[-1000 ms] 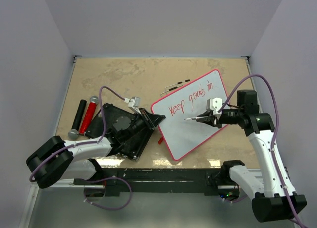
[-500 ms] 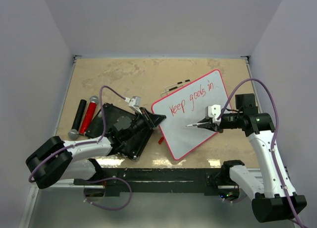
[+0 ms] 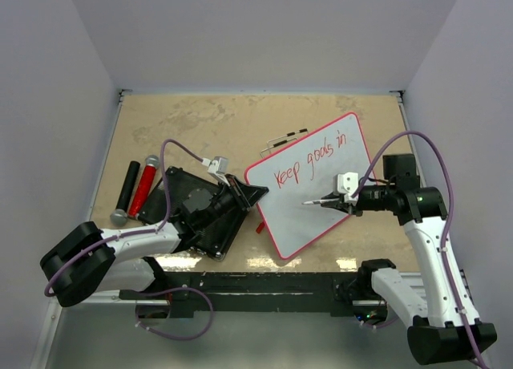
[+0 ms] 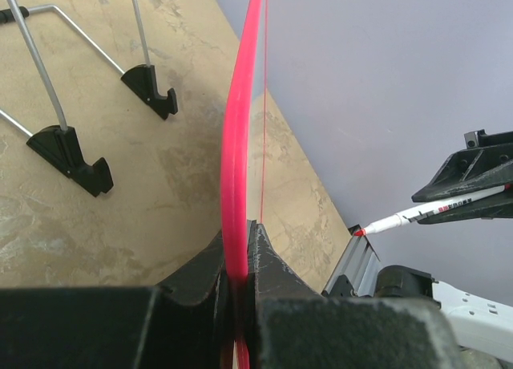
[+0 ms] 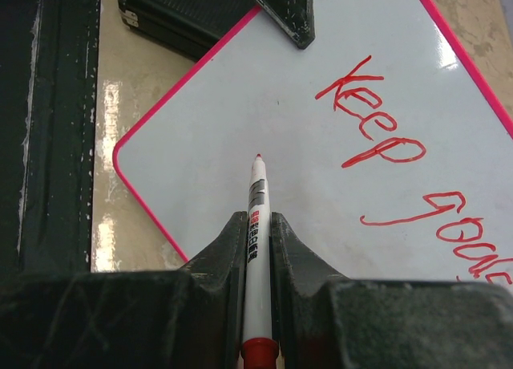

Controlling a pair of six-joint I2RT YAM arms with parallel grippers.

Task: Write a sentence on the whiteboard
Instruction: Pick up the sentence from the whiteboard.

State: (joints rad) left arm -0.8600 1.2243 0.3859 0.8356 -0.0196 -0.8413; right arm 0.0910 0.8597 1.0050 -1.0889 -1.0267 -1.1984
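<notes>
The whiteboard (image 3: pixel 298 225), white with a thin red rim, lies tilted on the table right of centre. The sentence (image 3: pixel 309 158) on it reads "Keep goods in" in red. My left gripper (image 3: pixel 255 193) is shut on the board's left corner; the left wrist view shows the red rim (image 4: pixel 238 144) pinched in that gripper (image 4: pixel 238 261). My right gripper (image 3: pixel 343 199) is shut on a white marker (image 5: pixel 255 216), whose red tip points at blank board (image 5: pixel 208 104) below "Keep" (image 5: pixel 373 128). From the left wrist the marker (image 4: pixel 425 214) looks clear of the board's face.
A black ribbed slab (image 3: pixel 200 212) lies under my left arm. A black cylinder (image 3: pixel 128 184) and a red one (image 3: pixel 144 186) lie at the far left. A wire stand (image 3: pixel 284 139) with black feet (image 4: pixel 68 156) sits behind the board. Walls close in three sides.
My right gripper has barely moved, keeping the marker over the blank area below the written line. The left arm and the board have not moved.
</notes>
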